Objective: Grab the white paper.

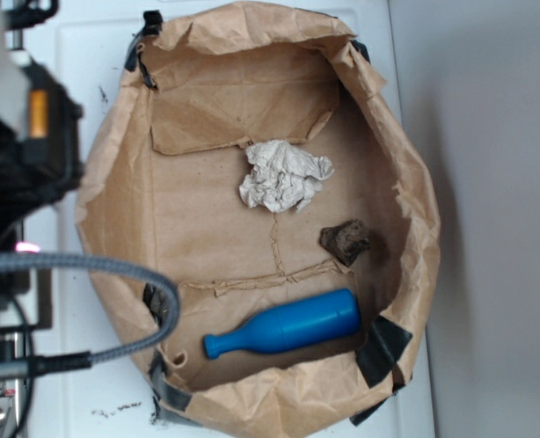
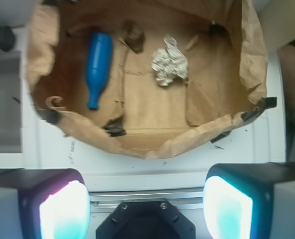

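Observation:
The white paper (image 1: 283,175) is a crumpled off-white wad lying on the floor of the opened brown paper bag (image 1: 115,196), near its middle. It also shows in the wrist view (image 2: 169,64), far ahead of the jaws. My gripper (image 2: 146,199) is open and empty, its two glowing pads (image 2: 63,211) wide apart, held high above the white surface outside the bag's near rim. In the exterior view only the black arm body (image 1: 24,155) shows at the left edge, right beside the bag's left rim.
A blue bottle (image 1: 286,327) lies on its side in the bag near the front wall. A small dark brown lump (image 1: 346,241) sits right of the paper. The bag's walls (image 2: 249,50) stand up all round. A grey braided cable (image 1: 88,266) runs across the left.

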You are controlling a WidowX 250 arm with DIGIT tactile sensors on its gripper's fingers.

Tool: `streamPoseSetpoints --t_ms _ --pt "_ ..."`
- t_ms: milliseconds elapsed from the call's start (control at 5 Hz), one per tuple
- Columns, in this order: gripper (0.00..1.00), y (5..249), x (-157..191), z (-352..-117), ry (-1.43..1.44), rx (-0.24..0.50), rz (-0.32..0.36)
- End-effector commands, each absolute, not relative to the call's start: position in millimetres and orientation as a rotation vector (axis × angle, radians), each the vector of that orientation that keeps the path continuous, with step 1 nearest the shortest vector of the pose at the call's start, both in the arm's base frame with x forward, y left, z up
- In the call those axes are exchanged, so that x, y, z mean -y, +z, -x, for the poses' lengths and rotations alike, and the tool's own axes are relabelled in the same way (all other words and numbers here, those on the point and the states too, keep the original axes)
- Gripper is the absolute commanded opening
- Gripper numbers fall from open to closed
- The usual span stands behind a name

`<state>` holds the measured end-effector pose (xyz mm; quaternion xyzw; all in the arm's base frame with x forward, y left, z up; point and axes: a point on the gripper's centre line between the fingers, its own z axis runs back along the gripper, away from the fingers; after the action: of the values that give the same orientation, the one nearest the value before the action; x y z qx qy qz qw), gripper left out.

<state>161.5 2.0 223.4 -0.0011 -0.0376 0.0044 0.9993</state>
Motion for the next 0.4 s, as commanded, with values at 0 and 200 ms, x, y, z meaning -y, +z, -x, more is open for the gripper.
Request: streamPoseSetpoints --t_ms 0,200 --pt "1.00 232.1 -3.9 -166.3 0.018 0.107 0.001" --pt "1.00 216.5 -21.6 -201.9 -0.228 0.099 0.084"
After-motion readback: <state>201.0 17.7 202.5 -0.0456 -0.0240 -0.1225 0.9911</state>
